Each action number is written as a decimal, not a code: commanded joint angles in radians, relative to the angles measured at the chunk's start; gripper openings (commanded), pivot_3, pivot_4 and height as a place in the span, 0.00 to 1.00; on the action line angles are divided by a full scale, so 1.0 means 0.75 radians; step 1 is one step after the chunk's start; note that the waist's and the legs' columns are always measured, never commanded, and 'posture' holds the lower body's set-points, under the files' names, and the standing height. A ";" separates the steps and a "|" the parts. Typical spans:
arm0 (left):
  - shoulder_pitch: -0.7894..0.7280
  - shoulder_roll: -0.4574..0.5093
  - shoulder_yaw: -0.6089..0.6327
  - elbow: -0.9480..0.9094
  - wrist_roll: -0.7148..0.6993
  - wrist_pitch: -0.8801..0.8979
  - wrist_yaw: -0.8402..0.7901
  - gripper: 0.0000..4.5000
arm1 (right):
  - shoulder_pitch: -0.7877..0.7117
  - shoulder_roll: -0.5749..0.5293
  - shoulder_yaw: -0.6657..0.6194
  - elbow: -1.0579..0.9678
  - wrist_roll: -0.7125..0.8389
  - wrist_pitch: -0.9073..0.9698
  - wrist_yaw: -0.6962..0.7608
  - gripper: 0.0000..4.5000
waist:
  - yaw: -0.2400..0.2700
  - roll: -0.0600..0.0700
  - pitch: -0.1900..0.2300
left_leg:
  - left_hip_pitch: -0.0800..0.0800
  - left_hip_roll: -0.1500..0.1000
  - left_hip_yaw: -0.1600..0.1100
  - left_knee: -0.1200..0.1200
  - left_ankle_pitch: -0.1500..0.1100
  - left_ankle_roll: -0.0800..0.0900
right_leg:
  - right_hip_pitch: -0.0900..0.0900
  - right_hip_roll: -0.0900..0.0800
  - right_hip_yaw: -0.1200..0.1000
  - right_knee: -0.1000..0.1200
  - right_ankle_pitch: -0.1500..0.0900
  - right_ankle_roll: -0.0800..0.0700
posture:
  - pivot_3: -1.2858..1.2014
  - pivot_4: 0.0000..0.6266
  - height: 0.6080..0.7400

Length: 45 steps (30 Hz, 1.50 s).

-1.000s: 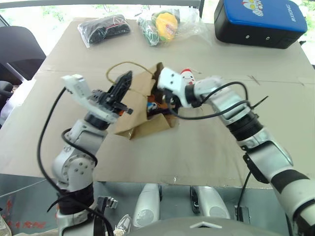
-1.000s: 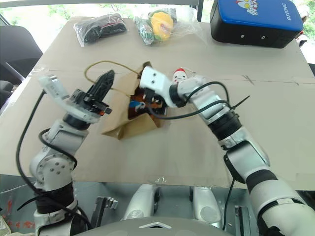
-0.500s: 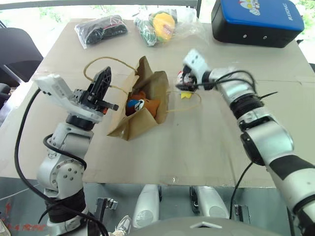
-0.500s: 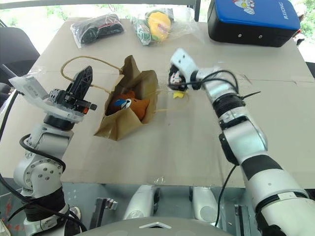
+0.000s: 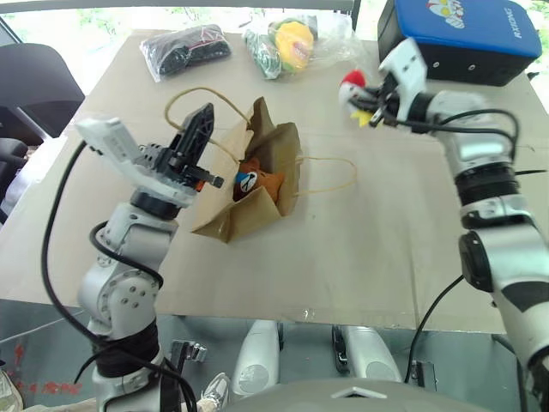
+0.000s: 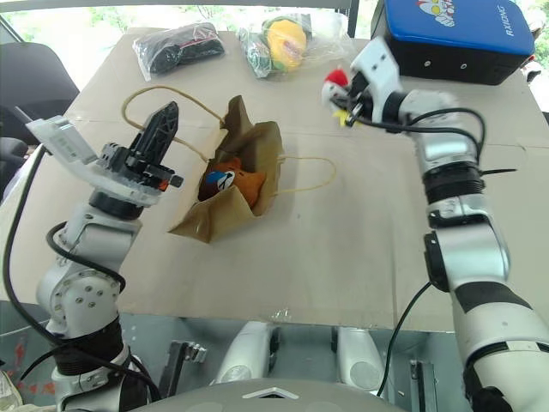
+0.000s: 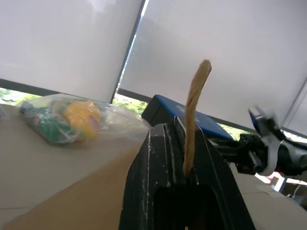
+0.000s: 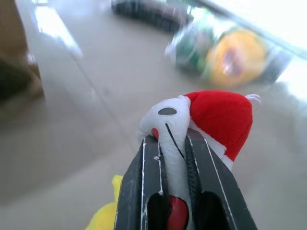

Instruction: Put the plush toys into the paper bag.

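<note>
**Chicken lifted, brown toy already bagged**

Right pincer (image 6: pixel 343 101) rose off the table (image 6: pixel 360 249), clamped on the chicken (image 6: pixel 334 86). Left pincer (image 6: pixel 163 129) pinched the bag (image 6: pixel 232 197) handle (image 7: pixel 194 110); brown toy (image 6: pixel 225 182) sat inside. Next, likely: carry chicken over the opening and drop.

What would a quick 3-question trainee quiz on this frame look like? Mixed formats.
1. True or false: the brown toy already lies inside the paper bag.
2. Multiple choice: what is the right gripper shut on? A) a bag handle B) the white chicken C) the blue case
3. Fill in: the left gripper pinches the bag's ____.

Key
1. True: it shows through the bag's open mouth.
2. B: the chicken is clamped between the fingers and held above the table, right of the bag.
3. Handle: the twisted paper loop runs up between the shut fingers.
</note>
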 commanded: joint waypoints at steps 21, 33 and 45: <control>-0.031 -0.091 -0.072 -0.042 -0.024 -0.025 -0.026 0.00 | 0.046 0.356 0.415 -0.112 -0.017 0.079 0.092 0.60 | -0.006 -0.001 -0.001 | -0.001 -0.001 -0.001 0.002 0.001 -0.002 | 0.000 -0.001 -0.001 0.000 0.000 0.000 | 0.52 0.24 1.00; -0.064 -0.074 0.058 0.001 -0.249 -0.018 -0.064 0.00 | 0.438 0.059 0.002 -0.770 0.302 0.724 -0.097 0.60 | 0.008 -0.002 -0.001 | -0.001 -0.001 -0.001 0.003 0.000 0.000 | 0.001 -0.001 -0.001 0.000 0.000 0.000 | 0.52 0.24 1.00; -0.093 -0.025 0.071 0.019 -0.296 -0.014 -0.078 0.00 | 0.874 0.363 -0.206 -0.820 0.512 1.056 -0.441 0.60 | -0.003 -0.002 -0.001 | 0.001 -0.001 -0.001 0.003 0.000 0.000 | 0.002 0.001 0.000 0.001 0.000 0.000 | 0.52 0.24 1.00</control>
